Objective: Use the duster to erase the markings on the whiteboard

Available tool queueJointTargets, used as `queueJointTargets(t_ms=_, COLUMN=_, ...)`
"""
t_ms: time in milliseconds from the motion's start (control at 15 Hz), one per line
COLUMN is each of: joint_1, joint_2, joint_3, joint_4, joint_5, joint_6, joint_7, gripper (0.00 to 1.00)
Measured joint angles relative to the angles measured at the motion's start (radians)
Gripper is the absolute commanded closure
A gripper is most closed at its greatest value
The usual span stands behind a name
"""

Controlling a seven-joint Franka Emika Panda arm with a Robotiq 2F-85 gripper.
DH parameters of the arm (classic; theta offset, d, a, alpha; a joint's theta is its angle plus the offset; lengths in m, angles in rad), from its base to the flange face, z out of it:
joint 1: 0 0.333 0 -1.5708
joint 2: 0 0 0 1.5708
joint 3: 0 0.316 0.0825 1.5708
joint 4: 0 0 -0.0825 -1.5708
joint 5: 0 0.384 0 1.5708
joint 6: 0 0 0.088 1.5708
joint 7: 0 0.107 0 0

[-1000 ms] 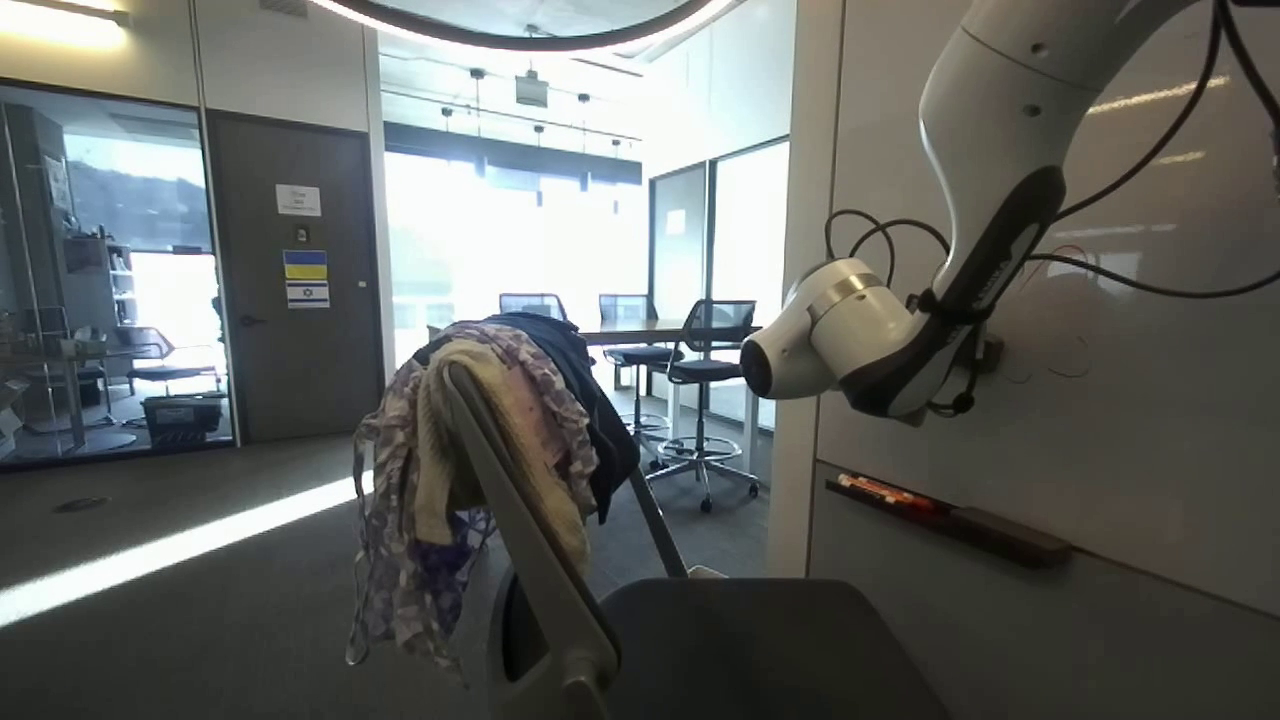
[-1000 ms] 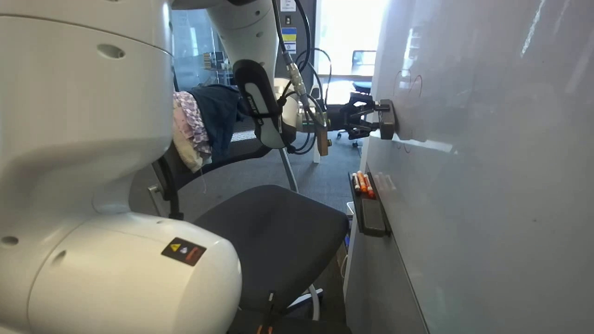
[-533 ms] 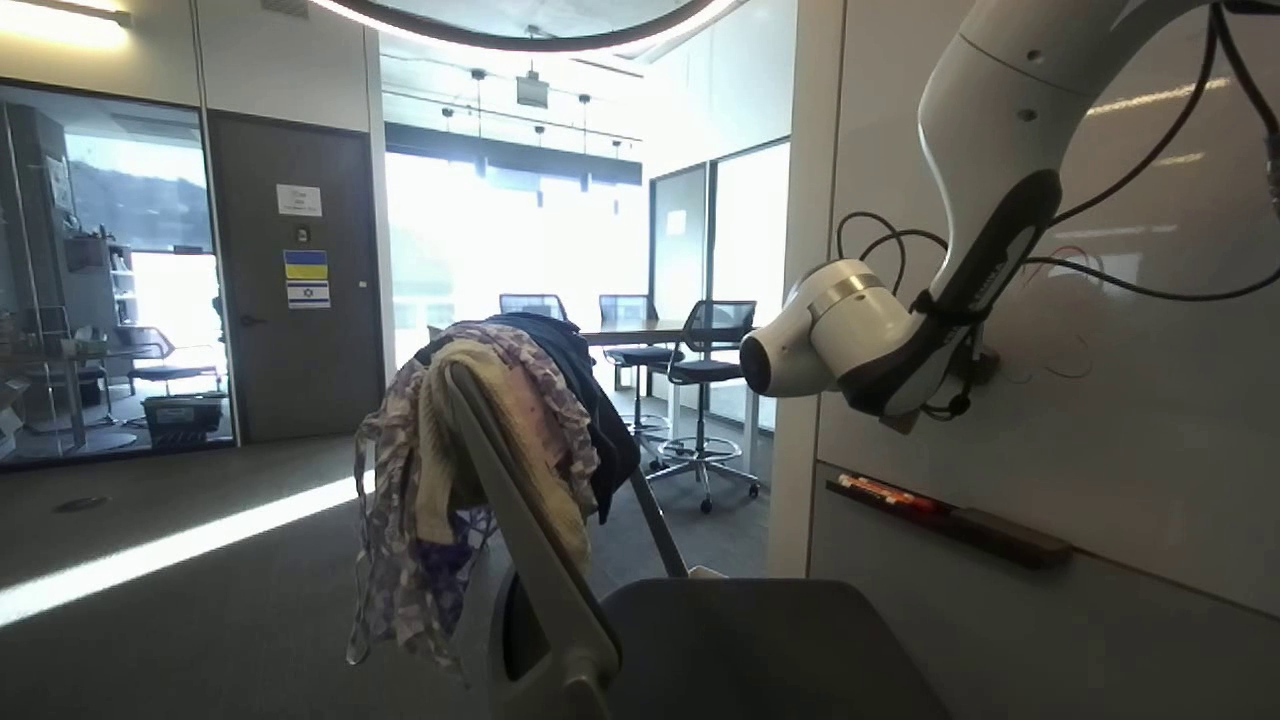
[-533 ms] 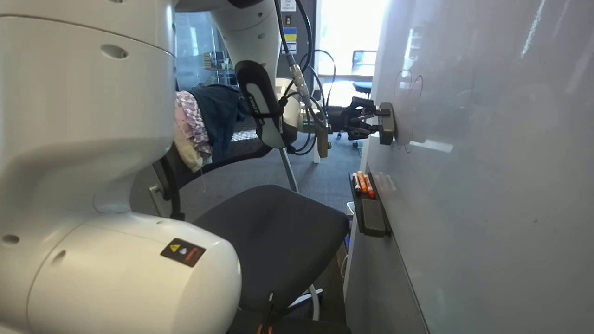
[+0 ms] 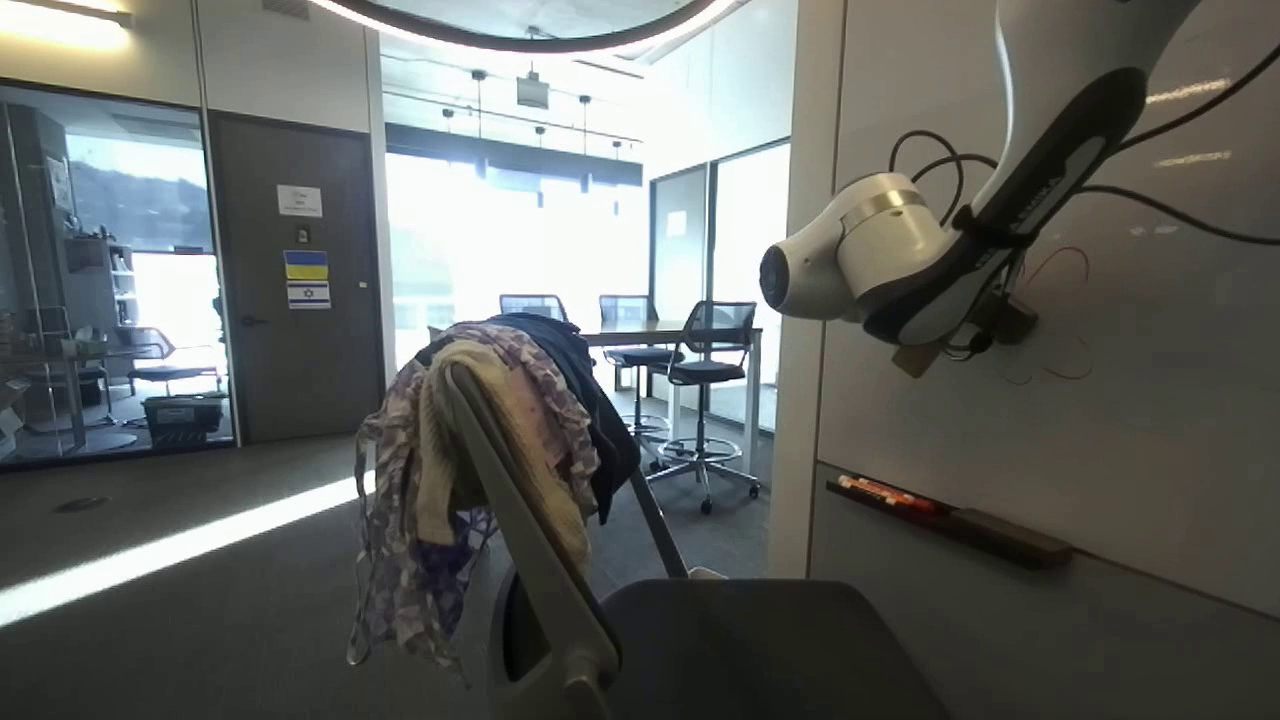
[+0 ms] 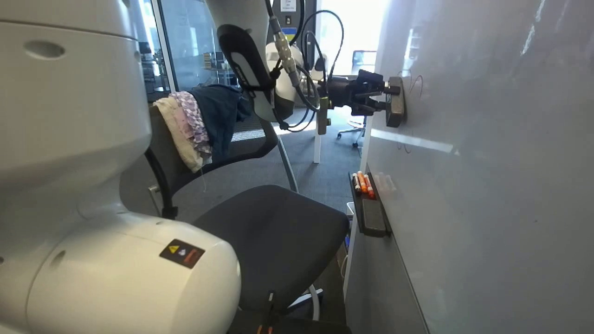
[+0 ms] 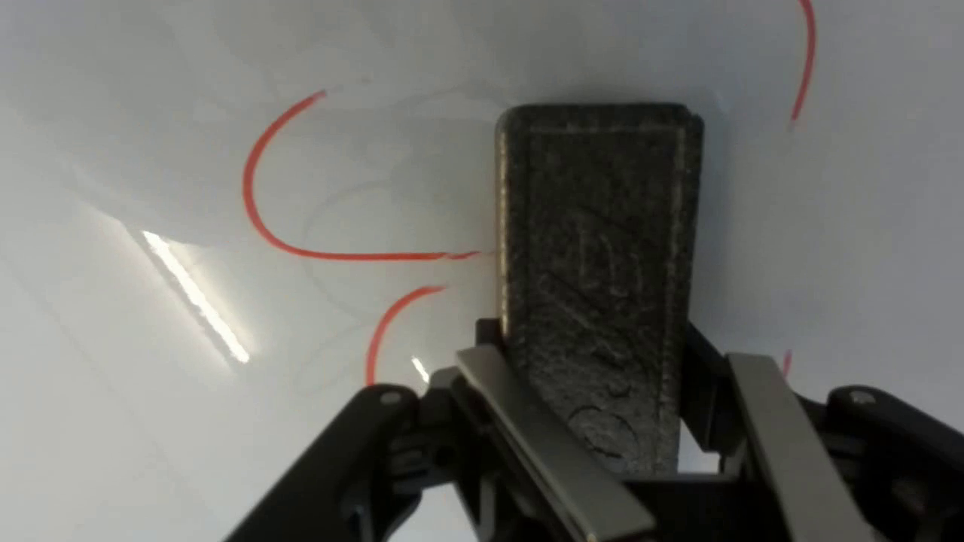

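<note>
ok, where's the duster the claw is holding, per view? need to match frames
In an exterior view: duster on the right side, just above mid-height, small and dark in front of the whiteboard.
In an exterior view: duster right of centre, upper half.
Wrist view: duster right of centre, long side running up and down, gripped by the claw.
Shared landmark: red markings, near it in all three.
</note>
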Motion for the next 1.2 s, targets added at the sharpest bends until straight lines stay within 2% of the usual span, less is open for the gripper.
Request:
queueJointTargets(t_ms=533, joint_1=0.000, joint_2=-0.196, joint_3=-0.025, joint_4=-0.135, joint_5=0.025, joint_6=-0.031, joint_7=0.037, gripper=0.69)
queueJointTargets(t_ms=1200, joint_1=0.001, joint_2=-0.222, joint_3=-0.037, joint_4=-0.216, joint_5=0.049, joint_6=-0.031, joint_7=0.037, gripper=0.69)
